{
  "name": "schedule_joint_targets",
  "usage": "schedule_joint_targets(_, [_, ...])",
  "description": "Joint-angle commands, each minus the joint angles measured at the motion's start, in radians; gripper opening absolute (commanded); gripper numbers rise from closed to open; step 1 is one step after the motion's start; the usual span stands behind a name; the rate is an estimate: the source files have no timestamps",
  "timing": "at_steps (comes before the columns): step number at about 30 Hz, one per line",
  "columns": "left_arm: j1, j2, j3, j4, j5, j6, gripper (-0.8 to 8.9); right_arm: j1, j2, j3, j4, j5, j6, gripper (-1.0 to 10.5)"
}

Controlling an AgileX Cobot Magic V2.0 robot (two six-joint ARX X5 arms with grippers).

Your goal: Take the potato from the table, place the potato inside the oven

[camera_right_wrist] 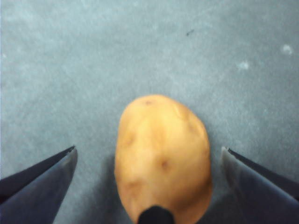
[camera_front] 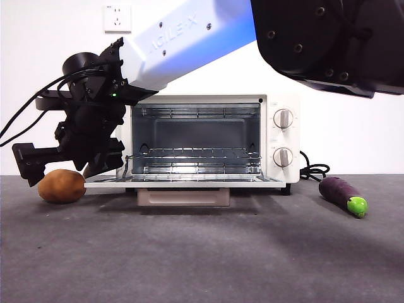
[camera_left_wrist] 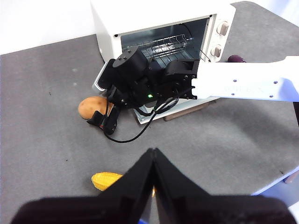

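The orange-brown potato lies on the dark grey table just left of the oven's lowered door. My right gripper hangs low over it, open, one jaw on each side and neither touching the skin. The cream-white oven stands at the back with its door flat and the wire rack bare. My left gripper is shut on nothing, high above the table's near side.
A purple eggplant with a green tip lies right of the oven, near the black cord. A yellow corn cob lies on the near part of the table. A large dark arm section fills the top right.
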Motion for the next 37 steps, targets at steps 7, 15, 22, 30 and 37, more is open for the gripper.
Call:
schedule_joint_targets(7, [-0.001,0.000,-0.008,0.003,-0.004,0.013,-0.06,0.004,0.032,-0.007,-0.023,-0.004,0.012,4.9])
schedule_joint_targets(15, [-0.001,0.000,-0.008,0.003,-0.004,0.014,-0.06,0.004,0.032,-0.007,-0.016,0.001,0.015,3.6])
schedule_joint_targets(22, [-0.001,0.000,-0.008,0.003,-0.004,0.014,-0.06,0.005,0.032,-0.007,-0.016,-0.026,0.015,2.5])
schedule_joint_targets(30, [-0.001,0.000,-0.008,0.003,-0.004,0.027,-0.06,0.011,0.032,-0.004,-0.017,-0.025,0.020,2.4])
schedule_joint_targets(37, [-0.001,0.000,-0.008,0.003,-0.004,0.031,-0.06,0.015,0.032,0.138,-0.167,-0.021,0.025,2.4])
